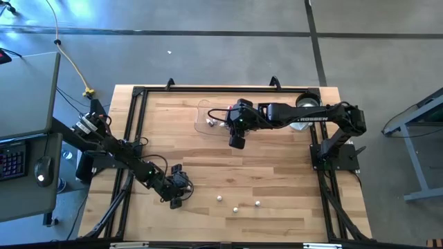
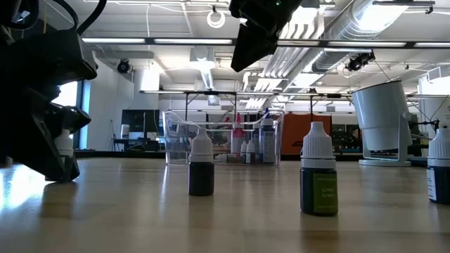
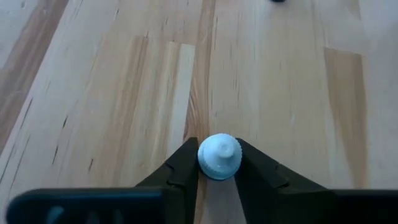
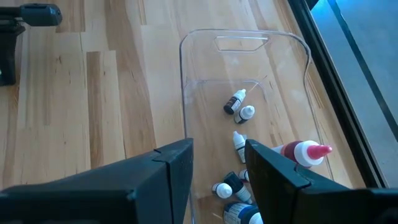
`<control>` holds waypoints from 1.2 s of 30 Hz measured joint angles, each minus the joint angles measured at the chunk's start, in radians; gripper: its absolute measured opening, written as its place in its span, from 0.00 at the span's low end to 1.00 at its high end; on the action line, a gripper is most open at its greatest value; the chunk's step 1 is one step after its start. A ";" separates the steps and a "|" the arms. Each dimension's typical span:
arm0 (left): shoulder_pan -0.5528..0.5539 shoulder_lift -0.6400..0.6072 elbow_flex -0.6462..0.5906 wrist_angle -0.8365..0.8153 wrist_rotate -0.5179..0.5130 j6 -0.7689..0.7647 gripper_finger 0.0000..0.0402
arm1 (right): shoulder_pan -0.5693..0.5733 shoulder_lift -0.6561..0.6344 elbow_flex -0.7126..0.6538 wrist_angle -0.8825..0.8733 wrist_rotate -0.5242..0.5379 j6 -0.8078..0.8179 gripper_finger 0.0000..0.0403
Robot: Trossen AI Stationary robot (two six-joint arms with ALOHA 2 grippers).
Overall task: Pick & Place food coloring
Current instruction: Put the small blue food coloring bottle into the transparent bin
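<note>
A small food coloring bottle with a white cap (image 3: 219, 152) stands near the table's front left, and my left gripper (image 1: 176, 200) is shut on it. Three more little bottles (image 1: 220, 198) (image 1: 236, 208) (image 1: 257, 204) stand upright on the wood to its right; the low view shows one with a dark body (image 2: 201, 169) and one with a green body (image 2: 318, 179). My right gripper (image 4: 217, 162) hangs open, holding nothing, above the clear tray (image 4: 245, 37) at the far middle. Several bottles (image 4: 239, 102) lie in that tray. My left gripper pinches the bottle's body below the white cap between its two fingers (image 3: 183, 168), one on each side. The fingers slant down at it from the table's left. In the low view the bottle (image 2: 65, 151) stands upright between them, its base down at the tabletop.
A larger bottle with a red tip (image 4: 305, 152) lies in the tray. A white round cup-like object (image 2: 383, 123) stands at the far right. A black frame (image 1: 138, 93) runs around the table. Bare wood lies between the tray and the front bottles.
</note>
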 joint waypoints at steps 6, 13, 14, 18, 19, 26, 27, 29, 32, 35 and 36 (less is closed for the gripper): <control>0.000 0.000 0.000 -0.001 -0.013 0.000 0.16 | 0.000 0.000 0.000 0.000 0.000 0.000 0.34; 0.029 0.002 0.067 -0.044 -0.093 0.131 0.19 | 0.000 0.000 0.000 0.002 0.000 0.000 0.34; 0.047 0.002 0.085 -0.074 -0.093 0.161 0.19 | 0.000 0.000 0.000 0.002 0.000 0.000 0.34; 0.144 0.002 0.194 -0.230 -0.093 0.298 0.17 | 0.000 0.000 0.000 0.003 0.000 0.000 0.34; 0.169 0.002 0.225 -0.276 -0.089 0.337 0.17 | 0.000 0.000 0.000 0.003 0.000 0.000 0.34; 0.325 0.002 0.407 -0.515 -0.109 0.655 0.16 | 0.000 0.000 0.000 0.008 0.000 0.000 0.34; 0.347 0.002 0.429 -0.537 -0.120 0.701 0.16 | 0.000 0.000 0.000 0.008 0.000 0.000 0.34; 0.397 0.002 0.471 -0.556 -0.150 0.783 0.16 | 0.000 0.000 0.000 0.008 0.000 0.000 0.34; 0.483 0.001 0.508 -0.554 -0.162 0.881 0.16 | 0.000 0.000 0.000 0.008 0.000 0.000 0.34; 0.572 0.001 0.531 -0.541 -0.146 0.938 0.16 | 0.000 0.000 0.000 0.008 0.000 0.000 0.34; 0.602 0.001 0.533 -0.534 -0.131 0.954 0.16 | 0.000 0.000 0.000 0.008 0.000 0.000 0.34</control>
